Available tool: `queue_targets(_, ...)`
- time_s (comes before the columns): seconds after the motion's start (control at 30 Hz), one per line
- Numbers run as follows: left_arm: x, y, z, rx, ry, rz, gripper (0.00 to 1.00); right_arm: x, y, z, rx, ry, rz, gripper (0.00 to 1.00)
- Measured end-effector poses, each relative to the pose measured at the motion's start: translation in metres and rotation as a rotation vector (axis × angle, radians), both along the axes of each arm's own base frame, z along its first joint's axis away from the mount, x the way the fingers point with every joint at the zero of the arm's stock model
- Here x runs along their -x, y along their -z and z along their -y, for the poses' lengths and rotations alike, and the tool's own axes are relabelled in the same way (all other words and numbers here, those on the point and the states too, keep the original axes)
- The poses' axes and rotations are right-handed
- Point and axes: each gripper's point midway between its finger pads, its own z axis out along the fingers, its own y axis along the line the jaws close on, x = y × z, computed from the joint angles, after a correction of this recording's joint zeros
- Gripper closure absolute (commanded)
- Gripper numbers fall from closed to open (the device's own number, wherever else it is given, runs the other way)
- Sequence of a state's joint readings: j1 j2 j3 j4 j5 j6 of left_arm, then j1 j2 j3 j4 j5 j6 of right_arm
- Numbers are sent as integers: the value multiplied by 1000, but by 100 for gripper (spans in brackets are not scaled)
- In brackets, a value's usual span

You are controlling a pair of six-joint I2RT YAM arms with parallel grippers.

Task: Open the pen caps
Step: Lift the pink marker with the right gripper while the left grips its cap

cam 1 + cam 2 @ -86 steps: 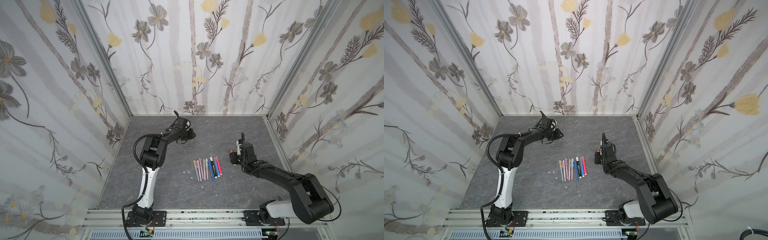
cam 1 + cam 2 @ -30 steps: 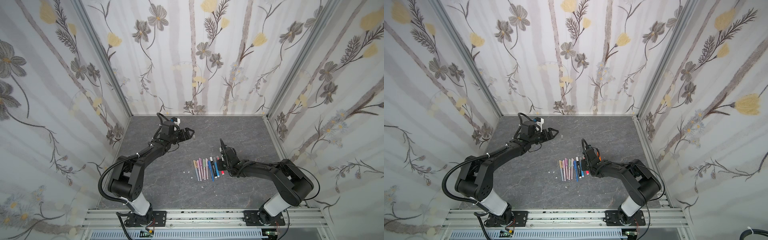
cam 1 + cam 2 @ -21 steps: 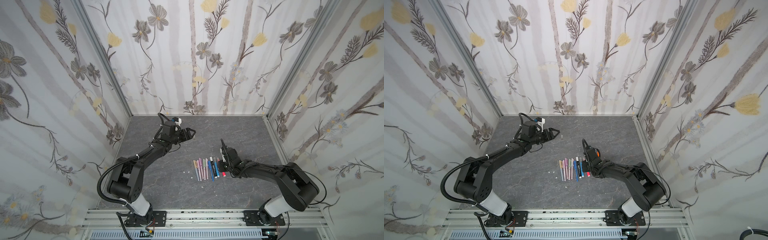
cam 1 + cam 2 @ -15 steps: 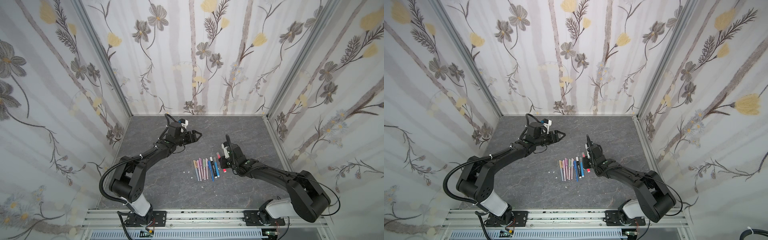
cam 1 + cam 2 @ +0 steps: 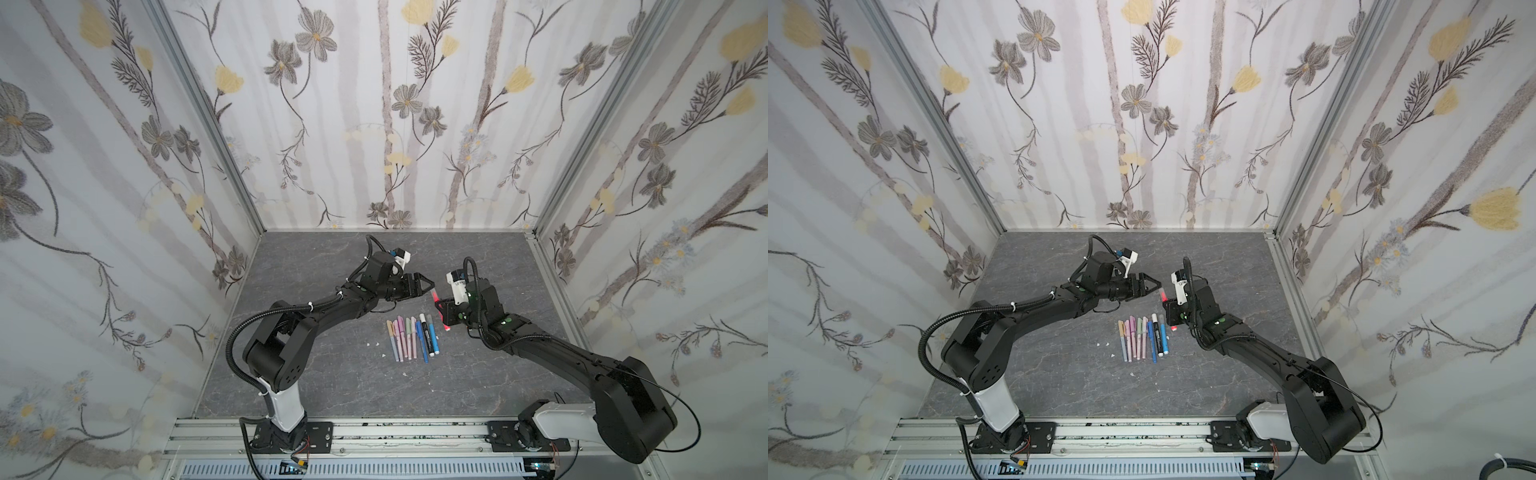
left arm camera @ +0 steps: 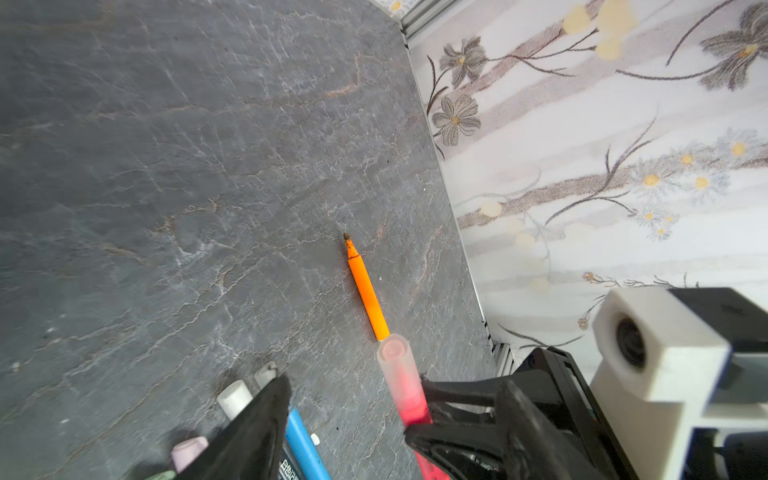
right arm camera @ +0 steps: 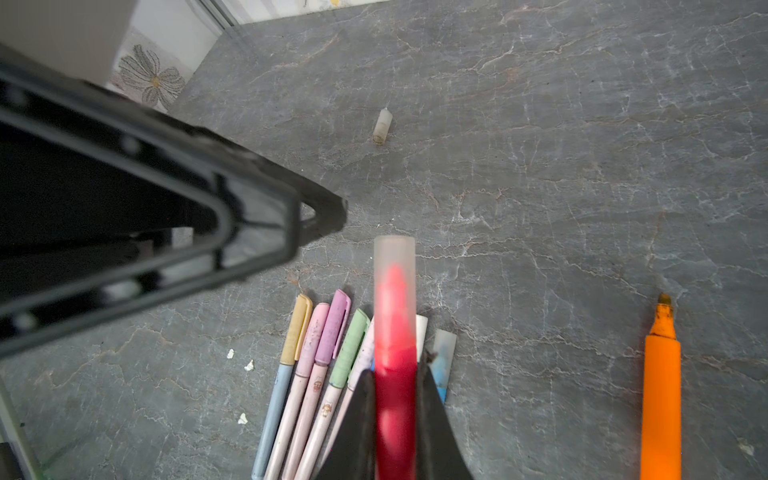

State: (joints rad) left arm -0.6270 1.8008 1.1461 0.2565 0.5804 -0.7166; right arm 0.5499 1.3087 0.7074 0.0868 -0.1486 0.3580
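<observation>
Jaws spread, your left gripper (image 5: 428, 286) has the cap (image 5: 434, 296) just at five o'clock in a top view; the right gripper (image 7: 395, 370) clamps the red pen (image 7: 395, 432).

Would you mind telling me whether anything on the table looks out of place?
An uncapped orange pen, its tip stained dark, lies apart from the row of pens; a lone whitish cap lies by itself.

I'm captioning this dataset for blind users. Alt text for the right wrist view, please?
The right pincer grips a red pen, with the black left pincer close beside its frosted cap. On the grey table beneath lie capped pastel pens, an uncapped orange marker apart from them, and one loose pale cap.
</observation>
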Motion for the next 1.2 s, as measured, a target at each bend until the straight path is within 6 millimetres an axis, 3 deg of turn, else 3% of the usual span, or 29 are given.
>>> queue_targets(0.5,-1,18,18,-2,26,-45,44,-3,-7,-10,-51,-21,15,96)
queue_targets(1.07,-4,21,23,10,31,-35,81,-6,-2,-13,-53,-22,0,96)
queue_targets(1.2,-4,16,25,26,37,-30,96,-6,-1,-13,-57,-19,-7,96)
